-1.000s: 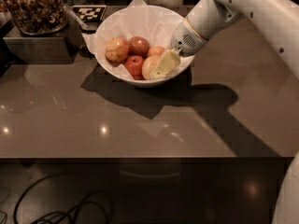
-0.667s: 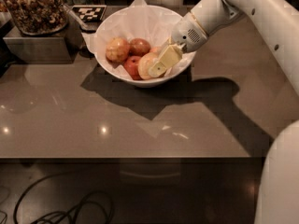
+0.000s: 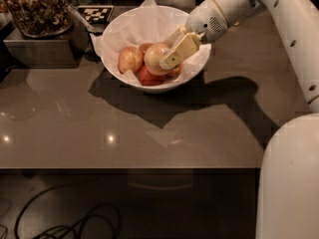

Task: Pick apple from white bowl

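We see the cream fingers pressed against the pale apple, seemingly clasping it, though the far finger is hidden. The gripper sits inside the white bowl, with a second apple beside it, on the grey surface.

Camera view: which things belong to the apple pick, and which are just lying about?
Job: apple, gripped by the hand over the white bowl.
Lying about: other apples in the bowl, snack jar, checkered marker, floor cables.
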`<state>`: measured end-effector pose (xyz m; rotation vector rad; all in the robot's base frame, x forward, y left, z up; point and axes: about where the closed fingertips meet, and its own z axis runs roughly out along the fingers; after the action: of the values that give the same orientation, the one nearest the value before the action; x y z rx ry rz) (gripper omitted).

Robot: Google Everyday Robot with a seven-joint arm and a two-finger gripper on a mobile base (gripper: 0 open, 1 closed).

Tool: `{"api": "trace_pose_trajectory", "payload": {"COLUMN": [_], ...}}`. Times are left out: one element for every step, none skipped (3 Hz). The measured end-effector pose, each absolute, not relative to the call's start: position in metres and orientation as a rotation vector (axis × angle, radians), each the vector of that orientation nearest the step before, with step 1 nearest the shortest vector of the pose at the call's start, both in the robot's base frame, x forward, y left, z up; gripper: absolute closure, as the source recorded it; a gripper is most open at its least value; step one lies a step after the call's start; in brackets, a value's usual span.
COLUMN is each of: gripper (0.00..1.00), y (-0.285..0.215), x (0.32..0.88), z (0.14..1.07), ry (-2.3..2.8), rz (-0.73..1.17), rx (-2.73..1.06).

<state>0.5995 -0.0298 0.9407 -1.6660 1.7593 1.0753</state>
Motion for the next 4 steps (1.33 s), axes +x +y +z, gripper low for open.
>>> {"api": "trace_pose_trajectory", "payload": {"gripper": [1.00,1.00,1.00,1.00], "y": [-0.031,-0.032,-0.037,-0.039], "x": [0.605,0.611,0.614,0.606], "z": [0.958,0.972,0.976,0.975], "ry": [1.690,1.658,1.654,1.686], "rz": [1.106,1.082,1.063,1.024], "rx": [-1.648,-1.643,-1.637,-1.666]}}
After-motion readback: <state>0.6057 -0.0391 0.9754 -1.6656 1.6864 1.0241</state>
